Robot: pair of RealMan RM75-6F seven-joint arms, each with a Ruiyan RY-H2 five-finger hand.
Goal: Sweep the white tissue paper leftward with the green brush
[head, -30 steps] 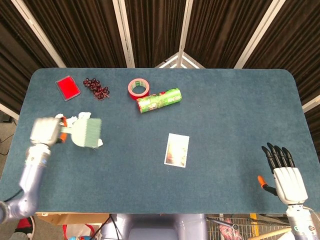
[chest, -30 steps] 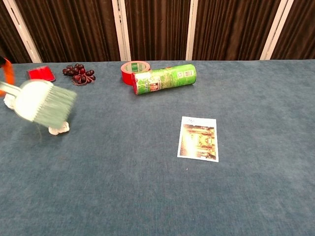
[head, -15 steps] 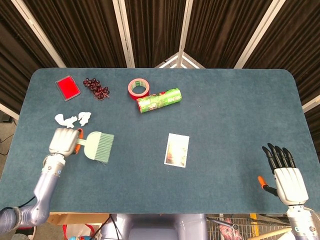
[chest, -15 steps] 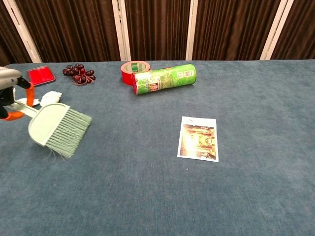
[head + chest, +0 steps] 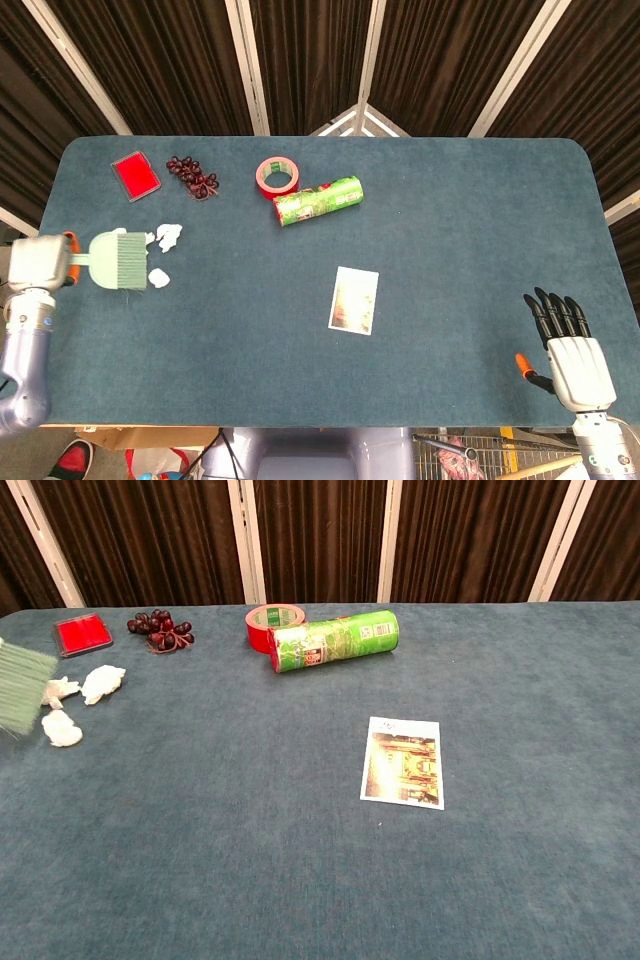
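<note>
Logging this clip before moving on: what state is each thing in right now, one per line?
green brush: held by the left hand, bristles pointing right at the tissue
white tissue paper: several scraps on the table, right of the brush
right hand: empty, fingers extended
tape roll: lying flat
green can: on its side
photo card: flat, face up

We see a red tape roll [image 5: 277,176] touching a green canister [image 5: 318,201]. Further left lie a red card [image 5: 134,176] and what may be dark berries [image 5: 192,176]; a photo card [image 5: 354,300] lies apart.

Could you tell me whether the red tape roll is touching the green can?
Touching: in the chest view the tape roll overlaps the can end with no gap; the head view agrees.
</note>
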